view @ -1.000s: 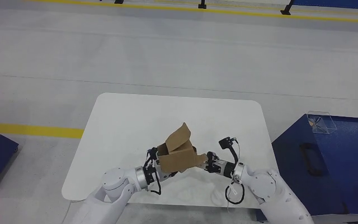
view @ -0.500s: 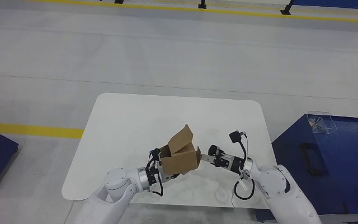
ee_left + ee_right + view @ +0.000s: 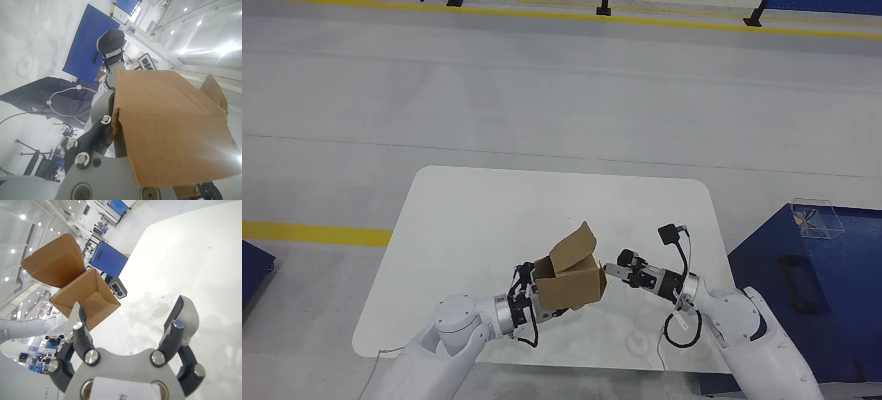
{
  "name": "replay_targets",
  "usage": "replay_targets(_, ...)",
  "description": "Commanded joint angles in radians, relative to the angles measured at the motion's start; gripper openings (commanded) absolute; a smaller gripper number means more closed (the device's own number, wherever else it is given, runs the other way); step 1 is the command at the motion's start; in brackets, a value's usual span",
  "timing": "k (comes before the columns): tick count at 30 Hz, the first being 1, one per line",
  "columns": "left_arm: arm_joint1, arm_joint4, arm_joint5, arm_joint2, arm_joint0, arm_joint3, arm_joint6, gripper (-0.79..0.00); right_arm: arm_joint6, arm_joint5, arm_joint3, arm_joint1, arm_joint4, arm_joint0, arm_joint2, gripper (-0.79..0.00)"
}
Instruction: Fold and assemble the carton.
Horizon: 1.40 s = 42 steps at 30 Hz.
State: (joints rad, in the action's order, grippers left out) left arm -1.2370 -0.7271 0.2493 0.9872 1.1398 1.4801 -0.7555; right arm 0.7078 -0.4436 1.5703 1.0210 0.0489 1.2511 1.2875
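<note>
Your carton (image 3: 570, 272) is up off the tabletop (image 3: 492, 210), over its near part and between the two arms. It is brown cardboard, partly formed into a box. One flap (image 3: 582, 245) stands up from its far side and tilts away from the robot.

Your left gripper (image 3: 533, 296) is at the carton's near left corner, and its fingers are clamped on a wall of the carton. In the left wrist view that wall (image 3: 170, 121) runs between the fingers and has a small tear at one corner (image 3: 115, 117).

Your right gripper (image 3: 620, 268) sits just beside the carton's right side, and a narrow gap shows between them from above. Its fingers (image 3: 187, 313) are spread wide with nothing between them. From that wrist, the carton's open end (image 3: 94, 298) faces the gripper, with an inner flap folded in across it. One finger overlaps the carton's edge in this view, but you cannot tell from here whether it touches.

A blue cabinet (image 3: 812, 290) stands beside the tabletop on the right arm's side, with a small clear box (image 3: 815, 215) on top.
</note>
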Motion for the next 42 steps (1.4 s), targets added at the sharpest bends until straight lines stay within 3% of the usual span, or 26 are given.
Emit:
replay_targets(1,-0.002,0.001,0.003,-0.006,-0.004,-0.006,-0.001,-0.785,0.003,0.012,0.007,0.000,0.012,-0.004,-0.002,0.000)
replay_targets(42,0.001,0.005,-0.004,0.022,0.020,0.012,-0.012,-0.785,-0.022,0.018,-0.043,0.014,0.009,-0.030,-0.056,0.000)
